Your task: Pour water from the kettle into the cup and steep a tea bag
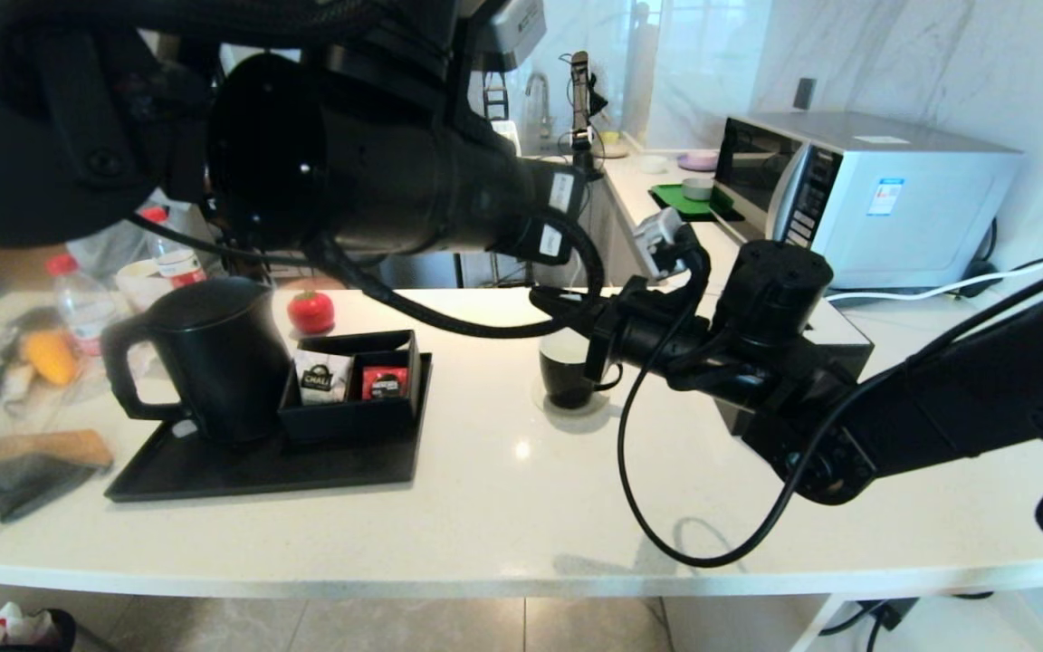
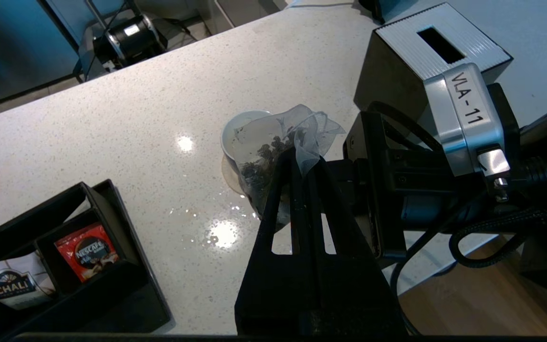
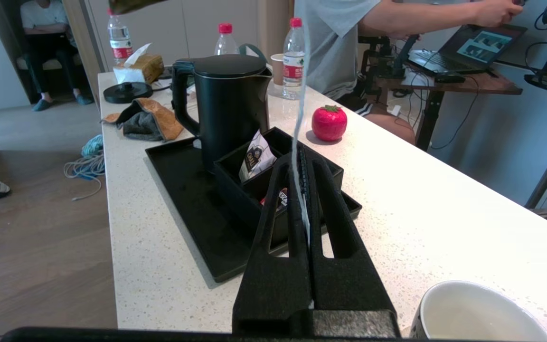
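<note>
The tea bag (image 2: 268,152), a pale mesh pouch of dark leaves, hangs over the cup (image 2: 238,130), a black mug with a white inside on a pale coaster. My left gripper (image 2: 302,159) is shut on the bag's upper mesh. My right gripper (image 3: 302,156) is beside the cup (image 3: 477,313), pointing at the kettle, and is shut on the tea bag's white string (image 3: 300,85), which runs upward. The matte black kettle (image 1: 214,353) stands upright with its lid on, on the tray at the left. In the head view the cup (image 1: 567,376) sits just under the right gripper (image 1: 544,299).
A black tray (image 1: 214,471) carries the kettle and a black box holding a white CHALI packet (image 1: 322,378) and a red packet (image 1: 384,382). A red tomato-shaped thing (image 1: 310,311) sits behind it. A microwave (image 1: 865,195) stands at back right, cloths (image 1: 23,462) and bottles at the left edge.
</note>
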Controlling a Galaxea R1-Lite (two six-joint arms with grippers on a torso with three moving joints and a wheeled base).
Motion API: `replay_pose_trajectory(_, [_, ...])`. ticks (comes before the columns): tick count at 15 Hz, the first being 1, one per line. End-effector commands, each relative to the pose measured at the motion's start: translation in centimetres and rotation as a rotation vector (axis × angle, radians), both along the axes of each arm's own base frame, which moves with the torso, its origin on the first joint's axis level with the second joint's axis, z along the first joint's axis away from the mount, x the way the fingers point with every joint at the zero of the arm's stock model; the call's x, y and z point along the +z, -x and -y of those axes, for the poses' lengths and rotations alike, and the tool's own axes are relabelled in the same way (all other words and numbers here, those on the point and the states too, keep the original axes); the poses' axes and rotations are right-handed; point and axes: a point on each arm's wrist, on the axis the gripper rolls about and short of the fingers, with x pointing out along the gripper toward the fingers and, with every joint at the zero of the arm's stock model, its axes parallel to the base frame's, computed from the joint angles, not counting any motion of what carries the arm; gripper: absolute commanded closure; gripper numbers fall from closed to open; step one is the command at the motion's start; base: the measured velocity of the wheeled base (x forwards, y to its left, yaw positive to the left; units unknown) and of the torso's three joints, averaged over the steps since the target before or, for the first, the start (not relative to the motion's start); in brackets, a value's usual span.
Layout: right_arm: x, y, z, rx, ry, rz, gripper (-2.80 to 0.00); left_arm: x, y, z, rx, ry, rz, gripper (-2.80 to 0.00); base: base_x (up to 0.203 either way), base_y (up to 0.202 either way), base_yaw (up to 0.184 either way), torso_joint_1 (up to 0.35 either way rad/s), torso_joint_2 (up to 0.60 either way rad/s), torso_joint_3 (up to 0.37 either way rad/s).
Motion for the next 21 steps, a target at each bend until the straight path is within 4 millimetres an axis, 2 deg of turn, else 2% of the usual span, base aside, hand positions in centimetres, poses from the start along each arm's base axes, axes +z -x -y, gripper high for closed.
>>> replay_pose_trajectory(1, [0.3,0.1,0.0,0.003,-0.007,0.011,0.00,0.0,0.1,0.0,0.016,-0.005,0.003,0.00,0.000,0.000,0.000,0.000,0.00,0.000])
replay_pose_trajectory(5, [0.6,0.1,0.4,-0.008,-0.009,0.014,0.00,0.0,0.6,0.3,0.046,0.053,-0.025,0.00,0.000,0.000,0.000,0.000,0.00,0.000])
replay_pose_trajectory(12, [2.5,0.5,1.6,-0.031,-0.031,0.053,0.00,-2.0,1.4,-0.6,0.064,0.005,-0.070,0.00,0.000,0.000,0.000,0.000,0.00,0.000])
replay_pose_trajectory(21, [3.5,1.1,2.2,-0.036,-0.040,0.069,0.00,-4.2,0.0,0.9,0.102,0.070,-0.117,0.00,0.000,0.000,0.000,0.000,0.00,0.000])
